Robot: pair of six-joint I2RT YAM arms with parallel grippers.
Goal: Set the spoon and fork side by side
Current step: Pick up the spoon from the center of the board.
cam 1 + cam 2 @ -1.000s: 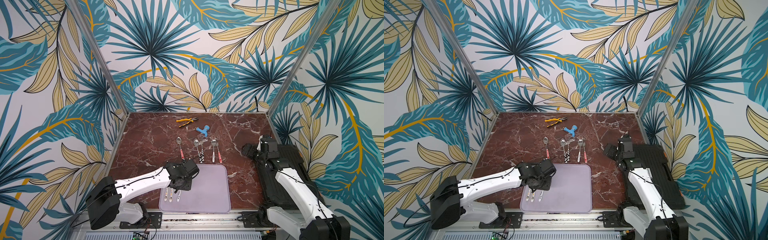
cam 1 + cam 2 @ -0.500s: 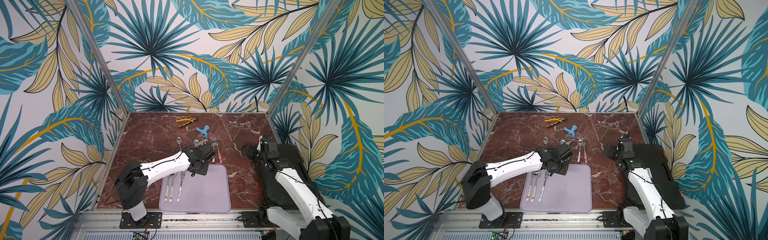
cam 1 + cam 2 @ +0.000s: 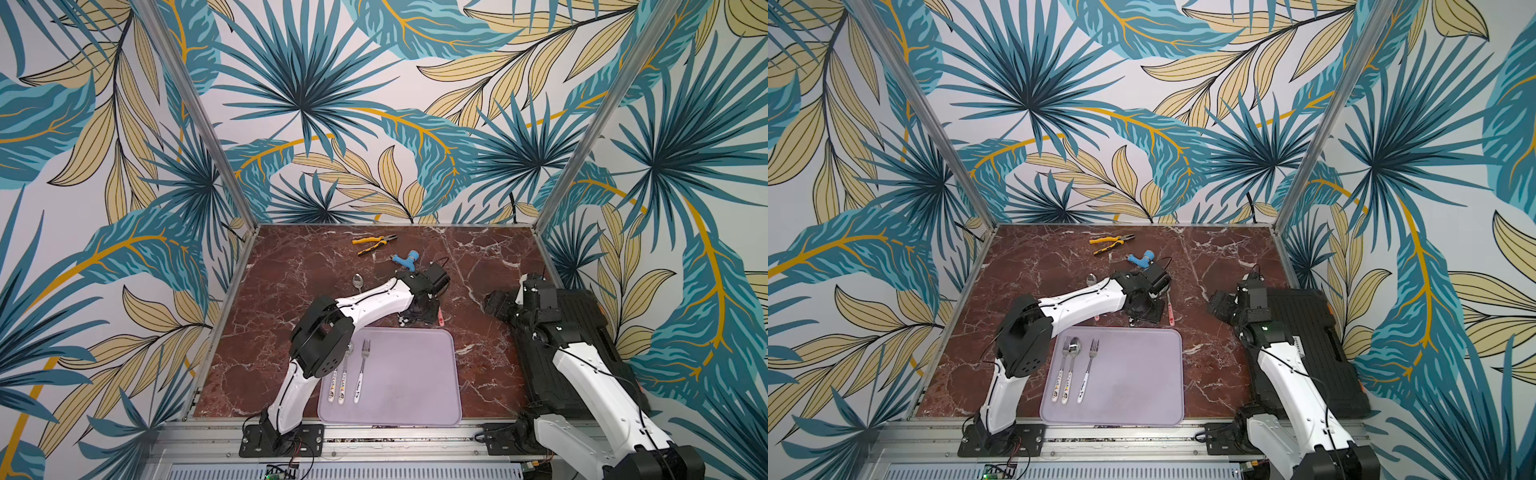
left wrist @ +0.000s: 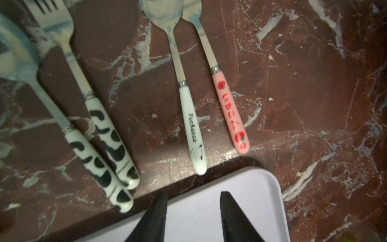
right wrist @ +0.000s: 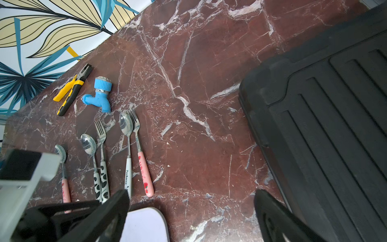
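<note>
Left tool (image 4: 193,209): black fingers spread, nothing between them. It hangs over the far right corner of the lilac plastic tray (image 4: 251,199).

Right tool (image 5: 191,197): spread wide and empty, off to the right over the red marble desk (image 5: 209,83).

Likely target: the steel spoon with a glossy white handle (image 4: 189,117). It lies flat on the desk just past the tray's far edge, with its handle end pointing at the tray. Its probable partner, the white-handled steel fork (image 3: 360,370), is already on the tray, to the right of another fork-and-spoon pair.

Just right of the spoon lies the steel fork with a pink strawberry handle (image 4: 230,113). The two handles are apart. The heads are very close, and I cannot tell if they touch.

To the left lie the cow-patterned spoon (image 4: 98,167) and cow-patterned fork (image 4: 111,138), with their handles touching.

Handling, as a judgement:
- The spoon should be light and rigid.
- Its handle looks smooth and rounded, so it is probably slick and apt to twist between flat fingers.
- It sits low on hard stone, so there is little room to get under it.
- Best hold is across the white handle, toward the metal collar, for balance and to stay clear of the pink fork.
</note>
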